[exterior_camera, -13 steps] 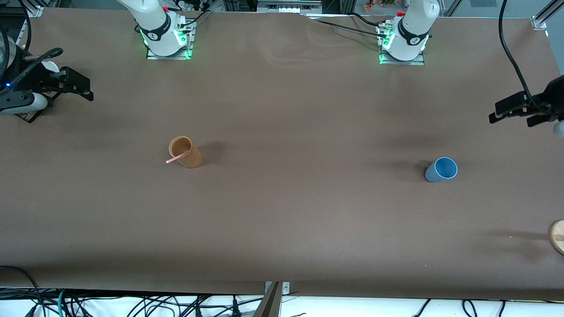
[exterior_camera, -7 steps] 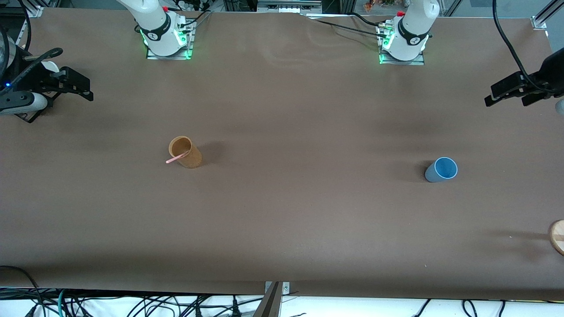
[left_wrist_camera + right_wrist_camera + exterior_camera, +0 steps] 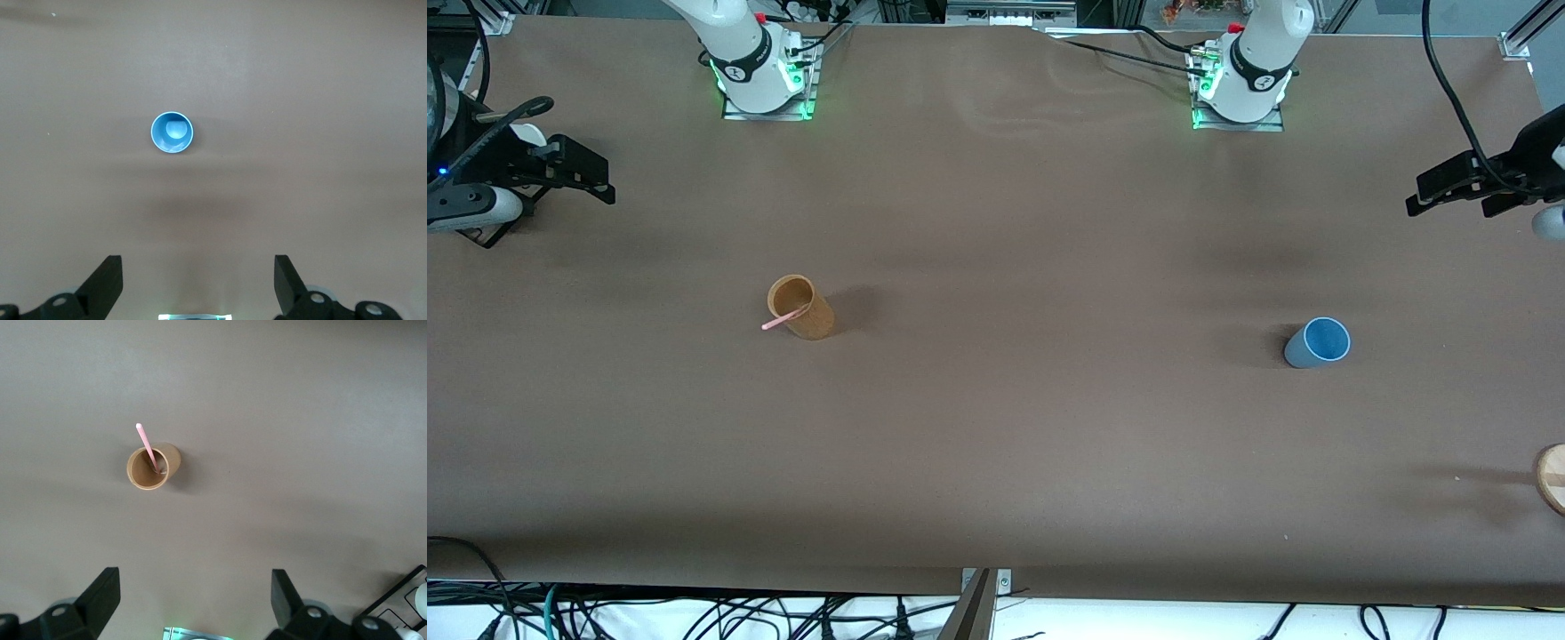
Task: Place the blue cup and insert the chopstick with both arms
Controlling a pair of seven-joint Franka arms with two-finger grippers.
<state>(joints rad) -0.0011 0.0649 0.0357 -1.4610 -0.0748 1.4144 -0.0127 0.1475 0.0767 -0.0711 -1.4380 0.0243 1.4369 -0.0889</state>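
While both arms hang high at the ends of the brown surface (image 3: 996, 444), nothing of the task is yet in hand, so the step ahead looks like the first reach for the cup.

The left gripper (image 3: 1463, 188) is over the left arm's end of the surface with its jaws spread wide and empty; the right gripper (image 3: 578, 175) is over the right arm's end, jaws likewise wide apart and holding nothing, and that arm appears to wait.

A tan cup (image 3: 802, 308) stands upright toward the right arm's end, well apart from everything else.

The blue cup (image 3: 1317, 342) stands upright, mouth up, toward the left arm's end, and it sits off-centre in the left wrist view (image 3: 172, 133). To do this well, the left arm should probably centre over the cup first, then descend straight and close on the wall below the rim, since the taper could let it slip.

The chopstick (image 3: 783, 320) leans inside the tan cup, its free end poking out over the rim.
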